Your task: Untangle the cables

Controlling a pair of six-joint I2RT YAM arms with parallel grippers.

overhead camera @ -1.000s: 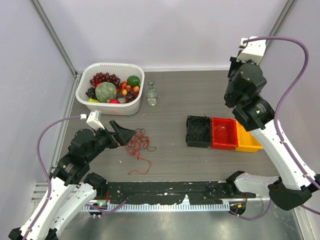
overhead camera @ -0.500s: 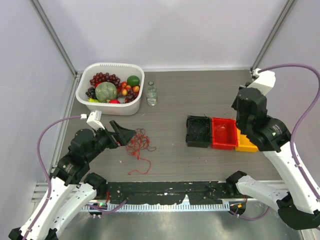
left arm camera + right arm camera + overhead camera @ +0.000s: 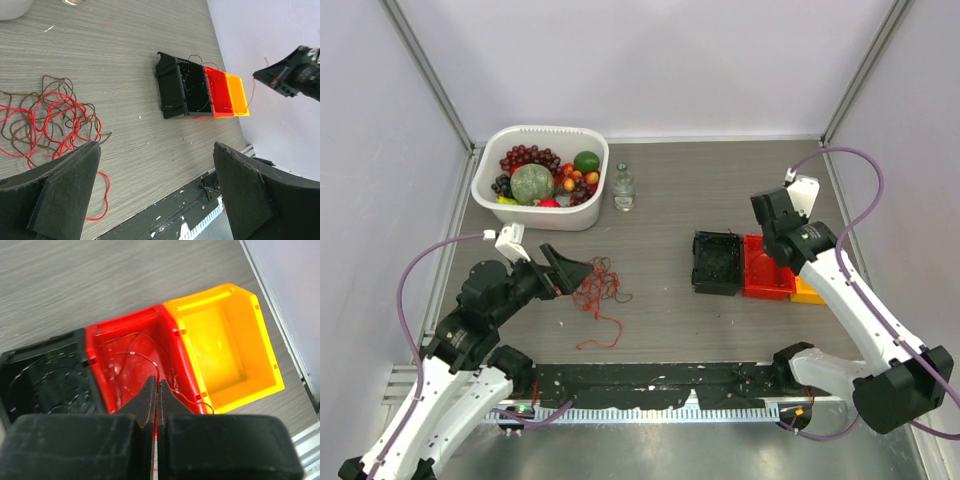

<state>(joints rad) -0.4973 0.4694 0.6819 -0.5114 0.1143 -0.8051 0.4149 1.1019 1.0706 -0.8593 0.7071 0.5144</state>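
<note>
A clump of thin red and dark brown cables (image 3: 597, 288) lies on the table left of centre; it also shows in the left wrist view (image 3: 47, 120). My left gripper (image 3: 570, 270) is open, just left of the clump, with its fingers (image 3: 65, 192) high over the table and nothing between them. My right gripper (image 3: 772, 222) is shut on a single red cable (image 3: 150, 361), held above the red bin (image 3: 127, 360). The cable's free end curves down into that bin. Thin dark wires lie in the black bin (image 3: 45, 377).
A row of three bins, black (image 3: 717, 263), red (image 3: 766, 268) and yellow (image 3: 807, 291), stands right of centre. A white tub of fruit (image 3: 541, 176) and a small glass bottle (image 3: 623, 188) stand at the back left. A black rail (image 3: 650, 381) runs along the near edge.
My right arm has swung down and leftward from high at the back right to just over the red bin. The left arm and the clump have not moved.
</note>
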